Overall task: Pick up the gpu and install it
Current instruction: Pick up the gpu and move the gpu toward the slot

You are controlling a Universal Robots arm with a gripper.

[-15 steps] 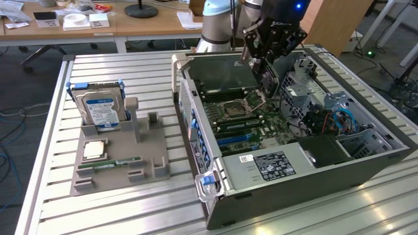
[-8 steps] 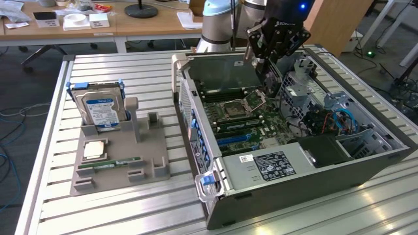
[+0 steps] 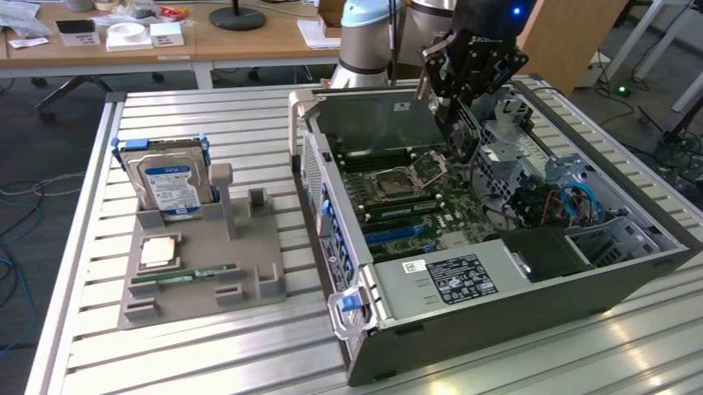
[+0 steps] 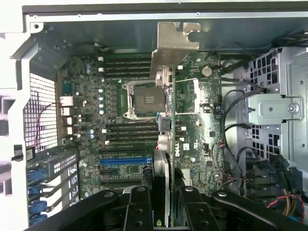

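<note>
I see the arm (image 3: 483,20) reaching down over the open computer case (image 3: 495,309), its gripper (image 4: 162,197) clamped on the gpu (image 4: 169,72), held edge-on above the motherboard (image 4: 115,106).

white "dell" lettering (image 4: 186,144), turned sideways, is printed on the motherboard (image 4: 115,110). small print is carried by the black label (image 3: 462,276) on the power supply (image 3: 398,298) and by the blue label (image 3: 167,175) on the hard drive (image 3: 165,159), but none of it can be read.
</note>
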